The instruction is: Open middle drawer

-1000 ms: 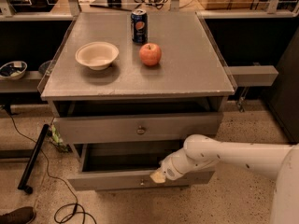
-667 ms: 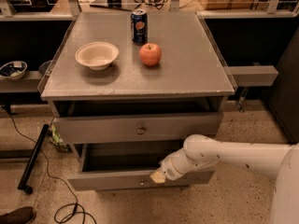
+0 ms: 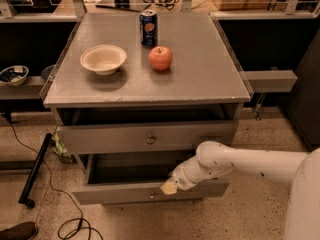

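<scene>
The middle drawer (image 3: 125, 193) is the lower grey drawer in view. It stands pulled out, its dark inside showing behind a low front panel with a small round knob (image 3: 152, 194). My gripper (image 3: 170, 186) reaches in from the right on a white arm (image 3: 250, 161). Its yellowish tip rests at the top edge of that front panel, just right of the knob. Above it, the drawer with the taller front and a metal knob (image 3: 150, 139) sits slightly out, leaving a dark gap under the cabinet top.
On the grey cabinet top (image 3: 210, 79) stand a white bowl (image 3: 103, 59), a red apple (image 3: 160, 58) and a blue soda can (image 3: 148, 28). A black pole (image 3: 35, 171) and cables (image 3: 70, 219) lie on the floor at the left. A shoe (image 3: 17, 231) shows at the bottom left.
</scene>
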Tool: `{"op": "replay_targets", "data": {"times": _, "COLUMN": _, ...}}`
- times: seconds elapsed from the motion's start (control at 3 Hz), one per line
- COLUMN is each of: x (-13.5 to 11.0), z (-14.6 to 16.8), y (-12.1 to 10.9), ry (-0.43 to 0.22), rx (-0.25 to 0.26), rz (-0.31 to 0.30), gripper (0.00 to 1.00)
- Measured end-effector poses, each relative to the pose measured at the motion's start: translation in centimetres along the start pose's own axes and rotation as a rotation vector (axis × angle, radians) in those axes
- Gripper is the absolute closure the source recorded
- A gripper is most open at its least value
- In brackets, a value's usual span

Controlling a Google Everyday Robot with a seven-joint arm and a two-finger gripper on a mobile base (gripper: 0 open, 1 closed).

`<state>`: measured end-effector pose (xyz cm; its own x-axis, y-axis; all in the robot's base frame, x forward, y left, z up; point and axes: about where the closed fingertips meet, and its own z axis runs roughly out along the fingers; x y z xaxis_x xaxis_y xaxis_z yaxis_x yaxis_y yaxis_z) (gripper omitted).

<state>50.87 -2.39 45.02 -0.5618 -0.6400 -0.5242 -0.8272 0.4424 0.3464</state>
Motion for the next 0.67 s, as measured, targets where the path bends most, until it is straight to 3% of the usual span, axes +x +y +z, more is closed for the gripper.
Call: {"op": "replay_targets", "data": {"times": 0.67, "x": -0.02, "z": 0.14, "y": -0.03, "ry": -0.006, "rx": -0.024, "rz": 0.007, "gripper": 1.00}}
